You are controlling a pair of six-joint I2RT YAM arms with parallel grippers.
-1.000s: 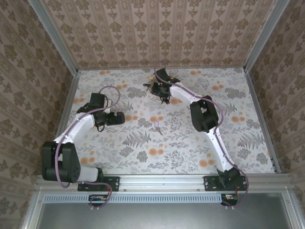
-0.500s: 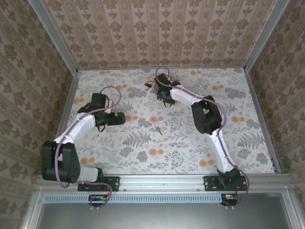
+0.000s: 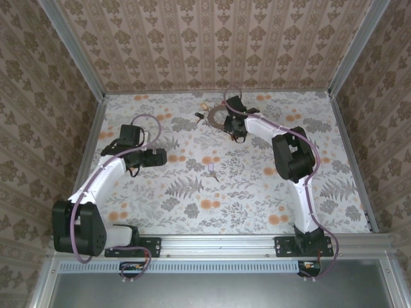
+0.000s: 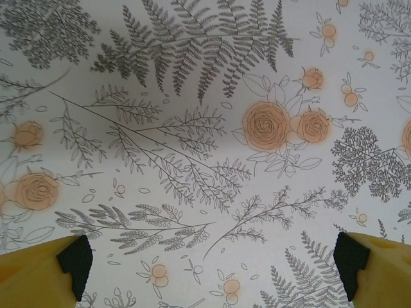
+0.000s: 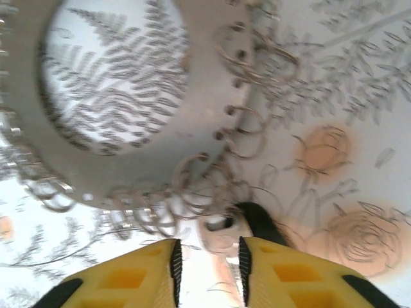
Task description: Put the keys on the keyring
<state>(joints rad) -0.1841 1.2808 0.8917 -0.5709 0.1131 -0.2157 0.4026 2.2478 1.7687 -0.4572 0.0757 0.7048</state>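
Right wrist view: the keyring (image 5: 215, 80) fills the upper left, lying flat on the flowered table cover (image 5: 359, 96), fern print showing through its open centre. We note small wire loops (image 5: 192, 186) crowded along its rim nearest the camera. The right gripper (image 5: 209, 253) sits just below that rim, its yellow fingers (image 5: 289, 273) with only a narrow gap between them. A pale blurred piece lies in the gap at the tips, and a small black piece (image 5: 257, 221) is just beyond the right finger. We cannot tell whether the fingers clamp anything; the picture is too blurred there.

Top external view: the keyring is at the far middle of the table, with the right arm (image 3: 292, 157) stretched to it from the right. We see two tiny items (image 3: 200, 110) just beside the ring on its left, too small to name. One small pale key (image 3: 211, 170) lies alone mid-table, well apart from the ring, between the two arms. The left arm (image 3: 106, 173) is bent over the left part of the table.

Left wrist view: the left gripper (image 4: 212, 266) stands wide apart, black pads (image 4: 76, 263) at either lower corner, bare cover between them.
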